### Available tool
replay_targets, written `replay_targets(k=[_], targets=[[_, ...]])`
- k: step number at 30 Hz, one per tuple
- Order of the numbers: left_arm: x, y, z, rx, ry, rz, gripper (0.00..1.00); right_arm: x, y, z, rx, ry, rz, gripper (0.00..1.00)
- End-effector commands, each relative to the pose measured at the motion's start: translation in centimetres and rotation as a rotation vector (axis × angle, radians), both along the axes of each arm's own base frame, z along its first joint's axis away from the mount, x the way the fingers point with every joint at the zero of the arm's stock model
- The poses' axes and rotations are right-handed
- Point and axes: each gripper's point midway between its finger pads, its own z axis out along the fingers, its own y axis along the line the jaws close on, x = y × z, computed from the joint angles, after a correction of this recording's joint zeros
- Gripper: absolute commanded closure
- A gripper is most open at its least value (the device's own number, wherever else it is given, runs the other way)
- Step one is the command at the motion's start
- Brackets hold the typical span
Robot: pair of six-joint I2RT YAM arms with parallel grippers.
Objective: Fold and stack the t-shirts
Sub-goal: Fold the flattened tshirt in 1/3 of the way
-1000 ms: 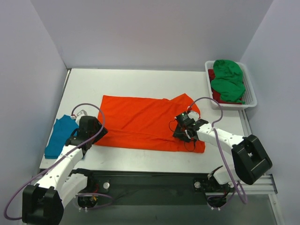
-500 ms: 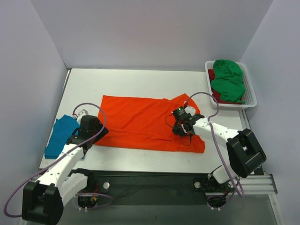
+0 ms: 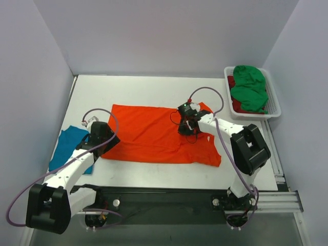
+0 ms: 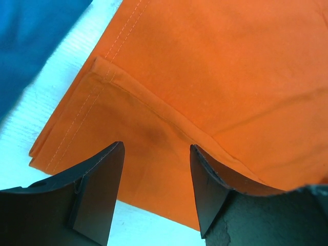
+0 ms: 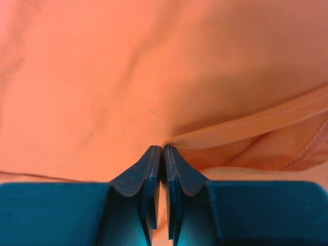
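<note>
The bright orange t-shirt point(image 3: 146, 134) lies spread across the middle of the table. My right gripper point(image 3: 185, 128) sits over its right part, shut on a pinched fold of the orange cloth point(image 5: 102, 77). A stitched hem point(image 5: 246, 125) runs away from the fingertips of this gripper point(image 5: 162, 148). My left gripper point(image 3: 105, 141) hovers at the shirt's near-left corner point(image 4: 220, 66), its jaws point(image 4: 156, 148) open with nothing between them. A teal blue t-shirt point(image 3: 66, 147) lies folded at the table's left edge, and a strip of it point(image 4: 36, 31) shows in the left wrist view.
A white slatted basket point(image 3: 277, 105) stands at the back right. It holds a crumpled green t-shirt point(image 3: 249, 88) over a dark red one point(image 3: 231, 82). Bare white table point(image 4: 46, 107) shows between the teal and orange cloth. Grey walls close three sides.
My right gripper has shut on the orange cloth and travelled up and left, dragging the shirt's right side inward. The left gripper shifted slightly toward the shirt's corner, still open.
</note>
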Motion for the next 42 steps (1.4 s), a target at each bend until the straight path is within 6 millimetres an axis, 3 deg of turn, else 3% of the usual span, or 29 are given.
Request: replay_targets(k=[1,8,11,14,19,23,26,29,36,42], targets=[[2.2,-0.2,1.9,0.009,-0.071,0.003,0.36,0.7,1.3,0.8,-0.020,-0.005,0.096,0.89],[3.0,0.5,1.4,0.040,-0.036,0.063,0.36,0.2,0.8,1.3,-0.094,-0.004,0.157,0.47],[3.2,1.5,1.0,0.085,0.000,0.111,0.37,-0.4,-0.6,1.9,-0.127,-0.024,0.138,0.40],[3.8,2.4,0.9,0.125,0.033,0.164,0.39,-1.2,-2.3,4.4,-0.107,-0.088,0.092,0.39],[4.3,2.9,-0.2,0.160,0.099,0.210,0.40,-3.3,-6.9,4.9,-0.075,-0.103,-0.045,0.39],[4.4,3.5,-0.8,0.175,0.114,0.232,0.41,-8.0,-11.3,2.1,-0.020,-0.047,-0.200,0.40],[4.6,3.5,-1.1,0.170,0.110,0.235,0.41,-11.0,-13.2,0.2,0.036,-0.022,-0.302,0.40],[4.6,3.5,-1.4,0.170,0.112,0.236,0.41,-12.0,-13.9,0.1,0.087,-0.071,-0.362,0.40],[4.4,3.7,-1.8,0.171,0.115,0.239,0.41,-12.7,-14.3,-3.0,0.139,-0.030,-0.404,0.38],[4.4,3.7,-2.1,0.167,0.119,0.242,0.41,-13.7,-16.9,-5.4,0.082,0.073,-0.481,0.40]])
